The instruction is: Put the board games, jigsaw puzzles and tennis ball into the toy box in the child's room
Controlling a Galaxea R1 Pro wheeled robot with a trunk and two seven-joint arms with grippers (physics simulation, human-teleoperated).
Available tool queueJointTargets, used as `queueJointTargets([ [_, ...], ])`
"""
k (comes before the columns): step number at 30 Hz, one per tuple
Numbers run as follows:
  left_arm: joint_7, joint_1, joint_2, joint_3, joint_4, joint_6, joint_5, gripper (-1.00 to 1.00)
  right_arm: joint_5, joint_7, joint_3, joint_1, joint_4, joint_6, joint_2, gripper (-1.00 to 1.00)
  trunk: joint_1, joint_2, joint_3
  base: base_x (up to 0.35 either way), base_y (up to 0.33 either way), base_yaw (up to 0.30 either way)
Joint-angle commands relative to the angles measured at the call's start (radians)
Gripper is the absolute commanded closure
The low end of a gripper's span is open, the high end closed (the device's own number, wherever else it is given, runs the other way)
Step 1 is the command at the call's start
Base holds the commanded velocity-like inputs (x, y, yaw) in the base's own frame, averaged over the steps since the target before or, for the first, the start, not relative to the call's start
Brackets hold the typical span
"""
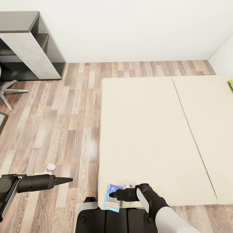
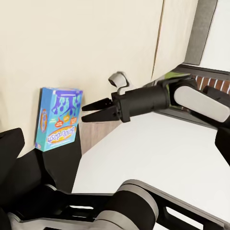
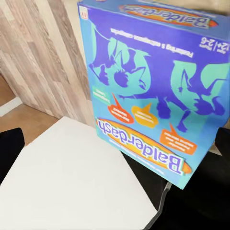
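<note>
The low bed with its plain beige two-part mattress [image 1: 142,136] serves as the landmark: the flat blue cartoon-printed board game box lettered "Balderdash" [image 1: 113,197] lies at its near corner, overhanging the mattress edge toward the robot's white-and-black trunk [image 1: 106,220]. The black right gripper [image 1: 117,194] points at that box from the mattress side, fingers [image 2: 98,103] a little apart and tips just at the box's edge; whether they touch it I cannot tell, and the right wrist view looks straight onto the box face [image 3: 153,91]. The black left gripper [image 1: 66,180] hangs over the wood-plank floor [image 1: 61,129] beside the bed's left edge, fingers spread wide open with nothing between them. A small white camera is mounted on that gripper. At the bed's far right edge a sliver of a green printed box [image 1: 230,83] shows. Beyond the bed's far left corner stands a grey-and-dark cabinet unit [image 1: 32,48] against the white wall [image 1: 136,29], with a grey star-shaped chair base [image 1: 9,92] beside it; a broad strip of bare floor runs between these and the bed.
</note>
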Motion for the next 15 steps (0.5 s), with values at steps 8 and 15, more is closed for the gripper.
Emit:
queueJointTargets([
  [8, -0.004, 0.000, 0.000, -0.001, 0.000, 0.010, -0.001, -1.00, -0.008, -0.003, 0.002, 0.000, -0.009, 0.005, 0.000, -1.00, 0.000, -0.001, -0.001, 0.000, 0.000, 0.000],
  [15, -0.004, 0.000, 0.000, -0.001, 0.000, 0.010, -0.001, -1.00, -0.008, -0.003, 0.003, 0.000, -0.010, 0.008, -0.002, -1.00, 0.000, -0.001, -0.001, 0.000, 0.000, 0.000],
])
